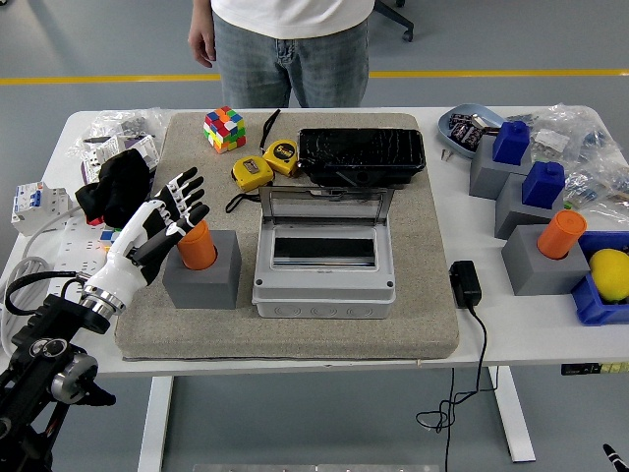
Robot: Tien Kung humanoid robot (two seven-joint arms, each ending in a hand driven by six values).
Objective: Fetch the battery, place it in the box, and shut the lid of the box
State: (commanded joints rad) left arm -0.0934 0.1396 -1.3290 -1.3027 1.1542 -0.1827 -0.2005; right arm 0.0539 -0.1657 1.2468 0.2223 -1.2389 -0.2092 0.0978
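Note:
An orange cylinder, the battery (pixel 199 246), stands upright in a grey block (pixel 202 271) on the left of the mat. My left hand (pixel 162 222) is open, fingers spread, right beside the battery's left side, partly in front of it. The grey box (pixel 323 260) sits mid-mat with its clear lid (pixel 325 204) raised at the back. My right hand is out of view.
A black tray (pixel 361 154), two yellow tape measures (pixel 265 164) and a colour cube (pixel 225 129) lie behind the box. Grey blocks with blue and orange pieces (pixel 539 228) stand at right. A black adapter (pixel 464 283) lies beside the mat. A person (pixel 285 44) stands at the far side.

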